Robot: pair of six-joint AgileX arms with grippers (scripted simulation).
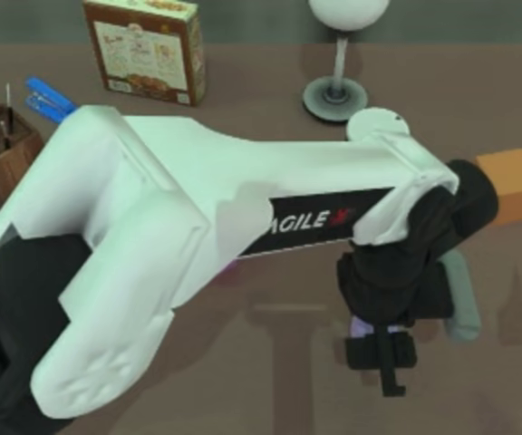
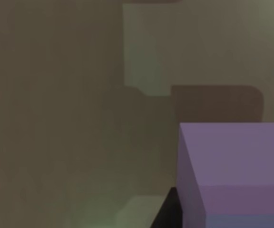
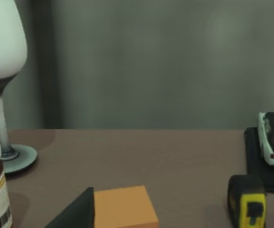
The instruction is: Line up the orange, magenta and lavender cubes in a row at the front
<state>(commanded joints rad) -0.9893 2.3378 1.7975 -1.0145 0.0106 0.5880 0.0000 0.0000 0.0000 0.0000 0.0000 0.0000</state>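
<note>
Lavender cube (image 2: 232, 175) sat at your left gripper (image 1: 381, 349), jaws' grip unclear; you had placing next.

Top view looks down at a slant; left wrist hovers close over the tabletop (image 2: 56, 118); right wrist looks low across it, sharing the orange cube (image 1: 513, 184) with the top view.

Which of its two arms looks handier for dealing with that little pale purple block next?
The left. Its hand hangs right over the lavender cube, which fills the lower right corner of its wrist view. The right arm is out of the top view; its wrist view shows the orange cube instead.
</note>
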